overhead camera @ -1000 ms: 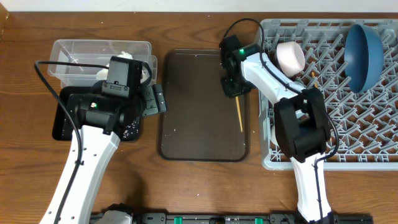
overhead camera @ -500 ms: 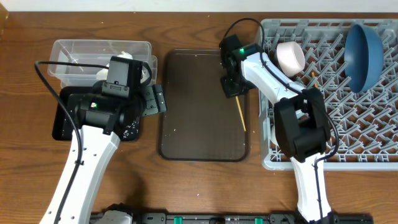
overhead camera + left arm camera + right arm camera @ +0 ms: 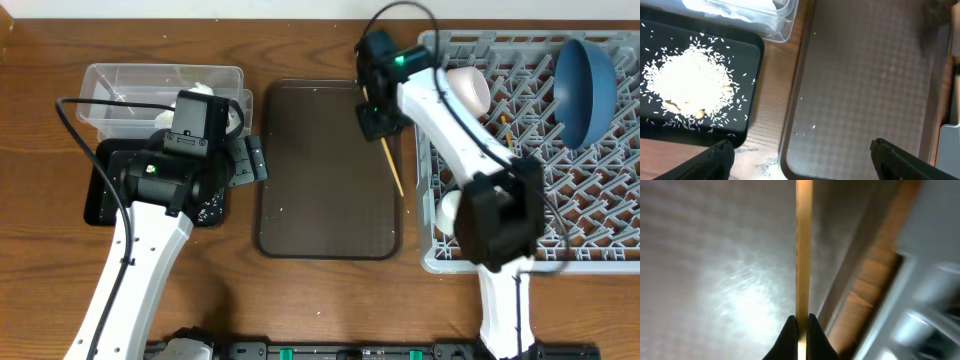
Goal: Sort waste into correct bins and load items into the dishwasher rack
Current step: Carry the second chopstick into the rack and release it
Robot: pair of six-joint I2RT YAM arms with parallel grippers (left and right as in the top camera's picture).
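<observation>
Chopstick [image 3: 392,168]: one thin wooden stick, pinched partway along by the right pincer [image 3: 378,125]. It slants down and to the right over the right edge of the brown serving tray [image 3: 310,180], just beside the left wall of the dishwasher rack [image 3: 430,250]. Whether its near tip touches the tray cannot be told. In the wrist view the pincer [image 3: 800,325] is narrowed tight on the stick [image 3: 803,245]. Judged purpose: gripped partway along so the free length can be swung across and fed between the rack's pegs.

Dishwasher rack, right of bench [image 3: 330,40]: dark blue bowl [image 3: 585,85] stands on edge at the far right, white bowl [image 3: 468,90] at the far left, both propped by pegs.

Left side: rice scraps [image 3: 690,90] heaped on the black tray [image 3: 752,45]; clear tub [image 3: 785,20] just beyond it, napkin [image 3: 735,7] inside.

Left pincer [image 3: 802,150]: spread wide, holding nothing, hanging over the tray's left edge, well apart from the right arm's work.
</observation>
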